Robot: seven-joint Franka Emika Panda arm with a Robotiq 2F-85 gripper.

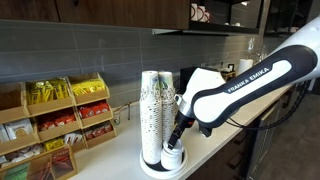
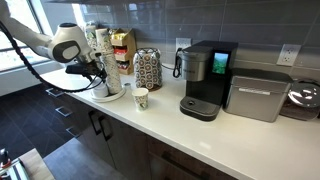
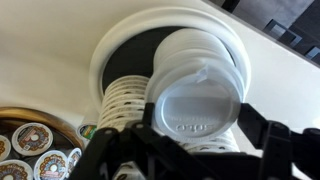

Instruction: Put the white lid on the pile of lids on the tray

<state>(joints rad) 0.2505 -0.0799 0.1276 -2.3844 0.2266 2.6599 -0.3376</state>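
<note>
The white lid (image 3: 193, 100) sits between my gripper's (image 3: 197, 122) two black fingers, which touch its edges. It is right over the pile of lids (image 3: 205, 48), and I cannot tell whether it rests on the pile. The pile stands on the round tray (image 3: 108, 45) beside stacks of patterned paper cups (image 3: 125, 100). In both exterior views my gripper (image 1: 177, 133) (image 2: 100, 74) reaches down onto the tray (image 1: 158, 169) (image 2: 106, 96). The pile of lids (image 1: 173, 155) shows next to the tall cup stacks (image 1: 156, 112).
A small printed paper cup (image 2: 141, 98) stands on the counter near the tray. A black coffee machine (image 2: 205, 80) and a grey box (image 2: 258, 95) stand farther along. Wooden snack racks (image 1: 60, 120) sit beside the tray. Coffee pods (image 3: 30, 140) lie close by.
</note>
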